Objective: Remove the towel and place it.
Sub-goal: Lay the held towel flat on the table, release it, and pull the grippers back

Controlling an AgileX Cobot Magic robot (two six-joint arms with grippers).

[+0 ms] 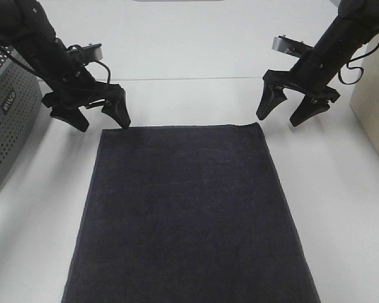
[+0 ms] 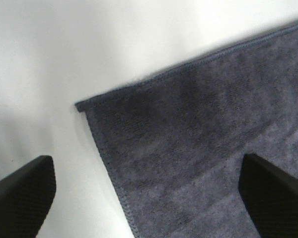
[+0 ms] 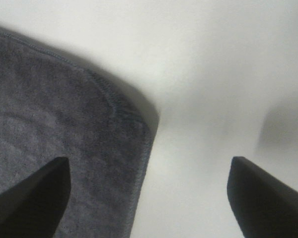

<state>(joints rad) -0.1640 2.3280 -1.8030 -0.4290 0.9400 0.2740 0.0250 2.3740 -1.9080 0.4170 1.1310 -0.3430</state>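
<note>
The dark charcoal towel (image 1: 186,214) lies flat and spread out on the white table, its near end running out of the exterior view. My left gripper (image 1: 101,117) hovers open just above the towel's far left corner (image 2: 82,105), nothing between its fingers (image 2: 20,196). My right gripper (image 1: 285,110) stands open just beyond the far right corner (image 3: 146,119), also empty. In both wrist views the towel (image 2: 203,148) (image 3: 54,129) lies flat with its hem showing, and one fingertip (image 3: 30,198) sits over the cloth.
A grey perforated basket (image 1: 9,120) stands at the left edge, beside my left arm. A beige box (image 1: 374,117) sits at the right edge. Bare white table (image 1: 196,57) stretches behind both grippers.
</note>
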